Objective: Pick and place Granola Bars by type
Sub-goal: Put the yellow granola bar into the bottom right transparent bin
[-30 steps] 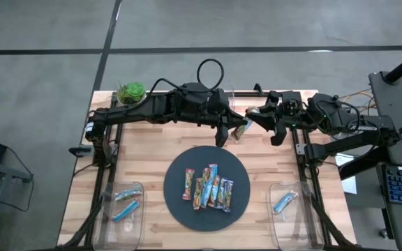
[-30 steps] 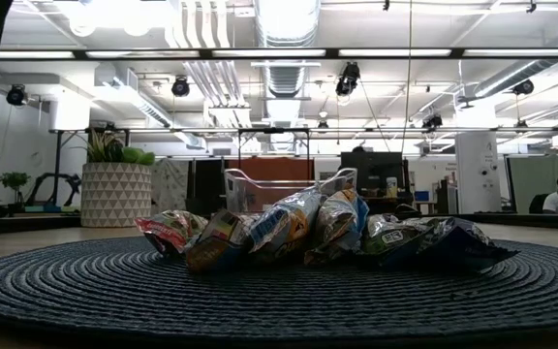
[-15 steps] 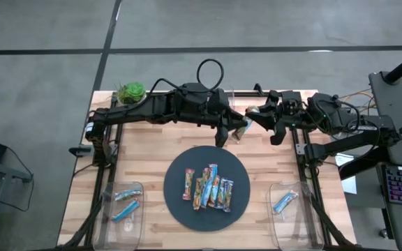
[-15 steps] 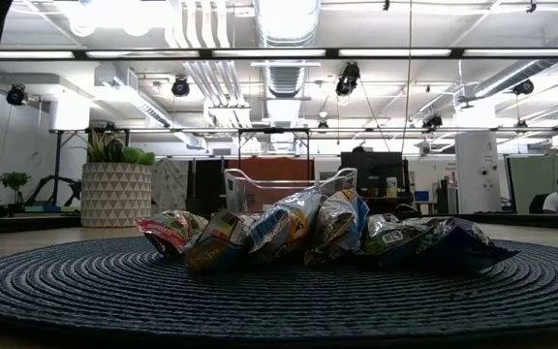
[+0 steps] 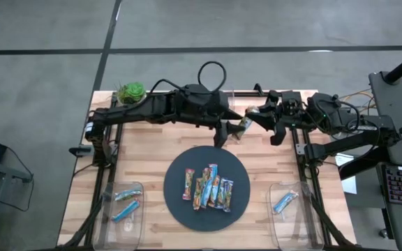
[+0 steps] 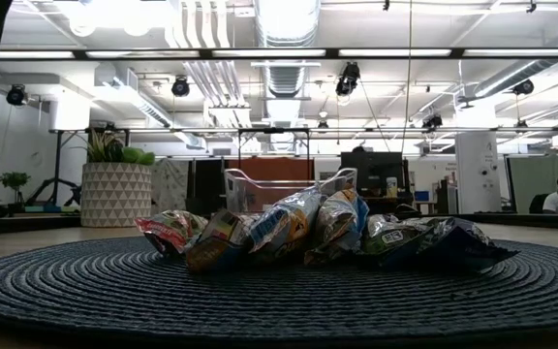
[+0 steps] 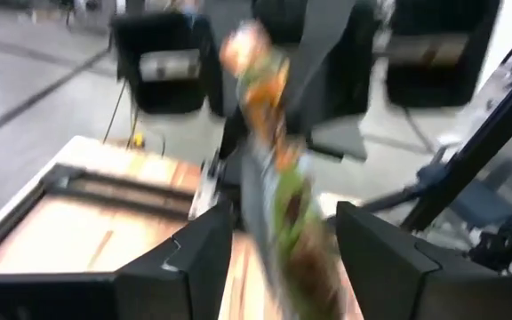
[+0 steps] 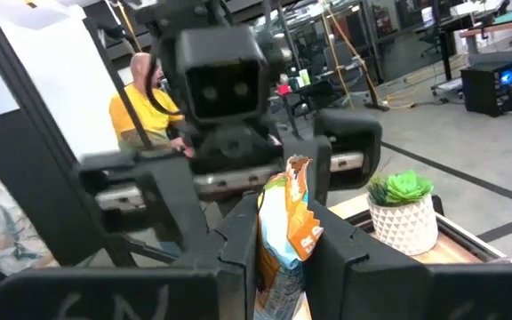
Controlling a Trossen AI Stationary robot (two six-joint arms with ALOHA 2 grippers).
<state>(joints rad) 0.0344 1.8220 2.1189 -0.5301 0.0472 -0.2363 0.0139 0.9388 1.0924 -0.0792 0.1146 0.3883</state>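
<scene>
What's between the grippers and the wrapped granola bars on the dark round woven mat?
Nothing visible on the mat covers the granola bars. But the right gripper is shut on a green-orange wrapped bar at the table's back, close to the left gripper.

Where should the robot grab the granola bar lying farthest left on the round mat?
Probably around the leftmost bar's narrow middle, coming straight down from above. It lies flat, too low for a sideways grab, and bare mat beside its long left edge leaves room for a finger.

Granola bar (image 7: 278, 191) blurred (left wrist view), print unreadable.
</scene>
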